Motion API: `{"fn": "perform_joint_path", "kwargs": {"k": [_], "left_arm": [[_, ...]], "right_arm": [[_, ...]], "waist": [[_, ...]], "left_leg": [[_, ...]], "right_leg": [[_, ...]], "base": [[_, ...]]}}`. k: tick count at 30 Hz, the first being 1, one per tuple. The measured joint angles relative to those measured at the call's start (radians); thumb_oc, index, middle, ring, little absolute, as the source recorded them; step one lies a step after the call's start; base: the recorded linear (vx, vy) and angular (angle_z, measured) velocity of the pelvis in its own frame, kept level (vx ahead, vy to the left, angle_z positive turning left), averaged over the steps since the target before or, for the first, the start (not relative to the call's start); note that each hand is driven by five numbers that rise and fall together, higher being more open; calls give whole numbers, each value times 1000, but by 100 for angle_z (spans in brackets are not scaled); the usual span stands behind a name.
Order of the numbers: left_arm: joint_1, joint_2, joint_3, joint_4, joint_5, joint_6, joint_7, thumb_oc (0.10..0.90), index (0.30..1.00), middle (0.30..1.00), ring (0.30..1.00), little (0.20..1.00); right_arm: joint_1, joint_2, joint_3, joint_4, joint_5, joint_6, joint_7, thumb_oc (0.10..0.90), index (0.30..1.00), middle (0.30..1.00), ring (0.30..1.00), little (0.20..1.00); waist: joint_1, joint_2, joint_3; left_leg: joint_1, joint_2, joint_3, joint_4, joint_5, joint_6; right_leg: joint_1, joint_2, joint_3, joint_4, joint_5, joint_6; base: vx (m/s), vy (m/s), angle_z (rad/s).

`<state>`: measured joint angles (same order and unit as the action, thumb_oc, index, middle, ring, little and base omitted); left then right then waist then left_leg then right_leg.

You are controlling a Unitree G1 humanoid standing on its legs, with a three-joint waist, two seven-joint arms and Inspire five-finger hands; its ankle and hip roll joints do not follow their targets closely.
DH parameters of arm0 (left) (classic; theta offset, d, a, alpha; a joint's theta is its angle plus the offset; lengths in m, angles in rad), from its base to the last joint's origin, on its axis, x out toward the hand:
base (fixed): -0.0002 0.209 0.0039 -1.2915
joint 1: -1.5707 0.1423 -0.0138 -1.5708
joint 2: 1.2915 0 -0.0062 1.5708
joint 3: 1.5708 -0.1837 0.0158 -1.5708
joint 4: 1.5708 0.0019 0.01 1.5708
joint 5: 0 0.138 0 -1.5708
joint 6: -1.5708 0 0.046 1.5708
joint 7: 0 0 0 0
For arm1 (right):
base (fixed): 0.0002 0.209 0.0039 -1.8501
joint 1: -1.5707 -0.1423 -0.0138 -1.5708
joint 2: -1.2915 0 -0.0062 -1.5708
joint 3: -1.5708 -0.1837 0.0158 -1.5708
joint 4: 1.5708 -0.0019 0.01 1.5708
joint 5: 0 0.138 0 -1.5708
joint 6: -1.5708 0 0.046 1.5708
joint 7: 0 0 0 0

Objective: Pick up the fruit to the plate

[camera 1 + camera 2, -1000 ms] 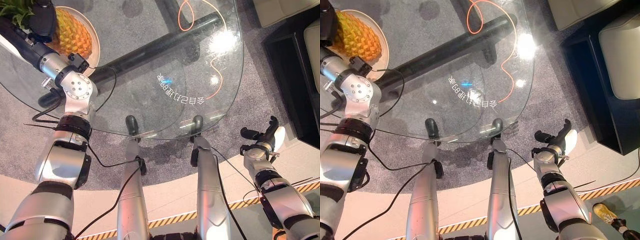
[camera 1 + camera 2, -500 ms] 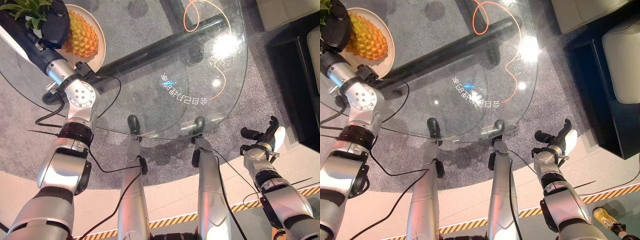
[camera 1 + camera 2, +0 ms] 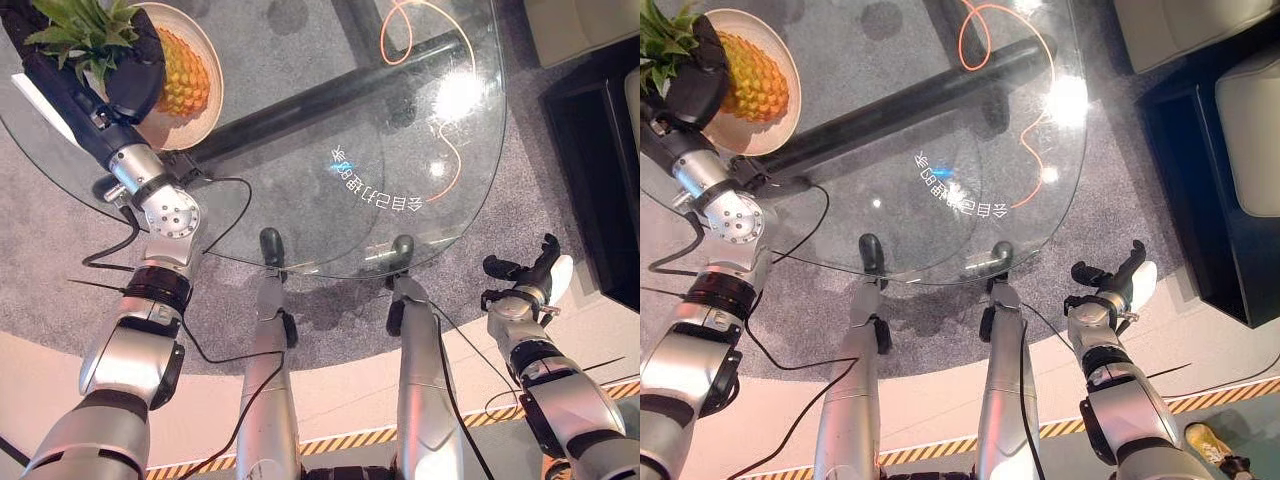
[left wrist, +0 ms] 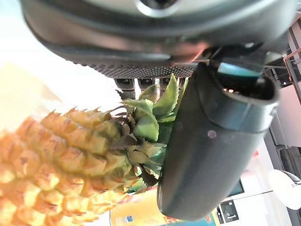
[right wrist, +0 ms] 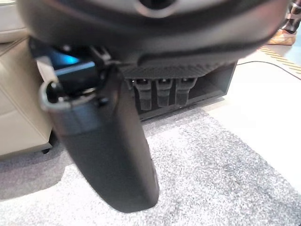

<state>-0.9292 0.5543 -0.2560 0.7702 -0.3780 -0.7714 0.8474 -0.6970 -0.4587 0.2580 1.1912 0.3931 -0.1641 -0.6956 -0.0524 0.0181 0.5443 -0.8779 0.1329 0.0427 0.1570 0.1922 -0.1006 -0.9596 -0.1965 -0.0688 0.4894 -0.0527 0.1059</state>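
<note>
The left hand (image 3: 128, 75) is seen at the far left of the glass table (image 3: 300, 150), held level around the leafy crown of the pineapple (image 3: 185, 72); in the left wrist view the thumb (image 4: 211, 141) runs down beside the green leaves and the fingers (image 4: 141, 84) show behind them, so the crown lies between thumb and fingers, but whether they are closed on it or just beside it cannot be told. The pineapple stands upright on the plate (image 3: 212, 50), its yellow-orange body resting in the dish and its crown pointing up, between the hand's thumb and fingers; the plate is pale and round, set at the far left corner of the table.

The right hand (image 3: 528, 275) is held well apart from the fruit, off the table's near right edge, above the grey carpet (image 3: 560, 200); its fingers are lightly curled and spread and nothing is held in it; in the right wrist view the thumb (image 5: 113, 155) hangs over the carpet with the fingers (image 5: 162, 92) loose behind it.

An orange cable (image 3: 440, 130) is seen through the glass on the far right part of the table; a dark bar (image 3: 330, 90) crosses beneath the top; a dark cabinet (image 3: 600, 130) stands on the right.
</note>
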Motion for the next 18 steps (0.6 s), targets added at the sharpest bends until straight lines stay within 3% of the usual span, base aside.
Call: {"fn": "perform_joint_path", "kwargs": {"k": [18], "left_arm": [[85, -39, 4, -91, 23, -24, -132, 800, 900, 900, 900, 900]], "right_arm": [[5, 28, -23, -3, 0, 0, -17, 800, 900, 900, 900, 900]], "waist": [[23, 0, 0]], "left_leg": [[13, -2, -9, 3, 2, -2]], "right_leg": [[19, -3, -10, 5, -2, 0]], "base": [[0, -3, 1]]}}
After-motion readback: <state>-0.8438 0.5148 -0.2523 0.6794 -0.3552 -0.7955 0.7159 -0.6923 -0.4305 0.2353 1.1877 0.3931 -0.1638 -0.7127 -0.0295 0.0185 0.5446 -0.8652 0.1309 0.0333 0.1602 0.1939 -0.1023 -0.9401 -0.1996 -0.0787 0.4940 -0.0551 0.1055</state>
